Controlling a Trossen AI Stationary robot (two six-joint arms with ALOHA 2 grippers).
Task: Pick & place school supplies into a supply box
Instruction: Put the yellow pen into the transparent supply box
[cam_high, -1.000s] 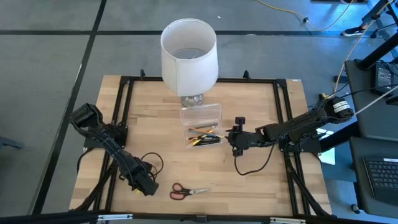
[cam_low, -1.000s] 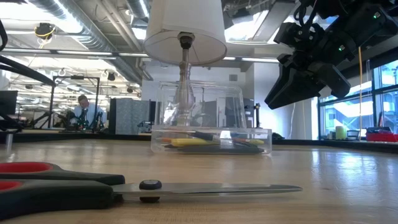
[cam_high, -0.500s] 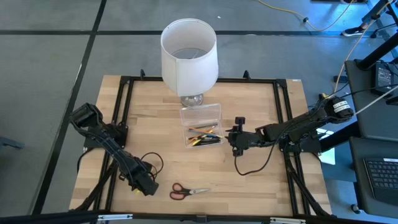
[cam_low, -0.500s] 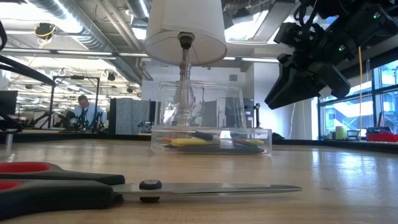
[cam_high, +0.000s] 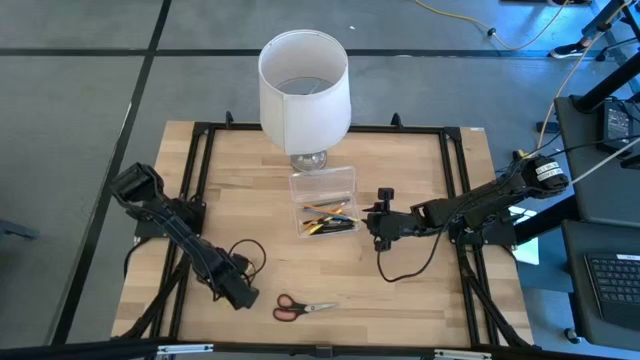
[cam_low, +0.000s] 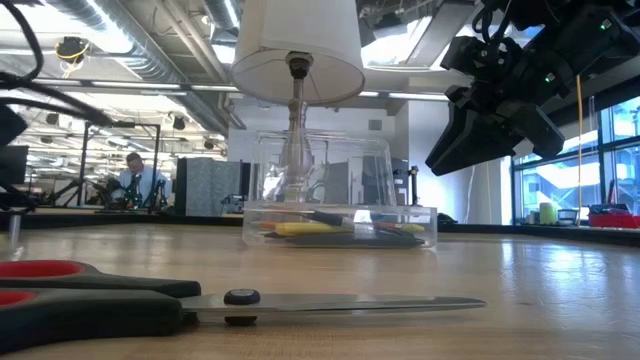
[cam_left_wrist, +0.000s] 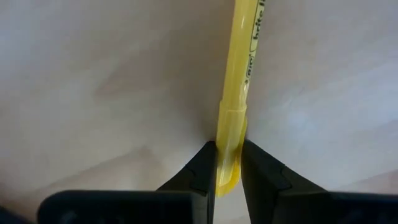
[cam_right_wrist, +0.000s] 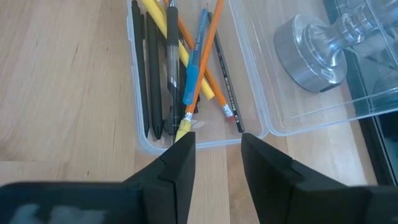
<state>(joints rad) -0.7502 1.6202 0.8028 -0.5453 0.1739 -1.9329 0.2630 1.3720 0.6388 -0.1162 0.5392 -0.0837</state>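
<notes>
Gripping a yellow highlighter (cam_left_wrist: 237, 93) by its end, the left claw (cam_left_wrist: 227, 171) is sitting low over the near left part of the wooden table (cam_high: 420, 300), its two fingers (cam_left_wrist: 200, 168) pinching the barrel between them. Just to its right on the table the scissors (cam_high: 303, 307) are lying flat with their red and black handles toward that claw; in the low view they are filling the foreground (cam_low: 230, 300). The right claw (cam_right_wrist: 216, 152) is hanging with its jaws parted and nothing between them, just beside the right side of the supply box (cam_high: 322, 203). That clear box is sitting near the table's middle with its lid standing open, and pens and pencils (cam_right_wrist: 186, 68) in yellow, orange, blue and black are lying inside it. A white lamp (cam_high: 304, 88) is standing right behind the box.
</notes>
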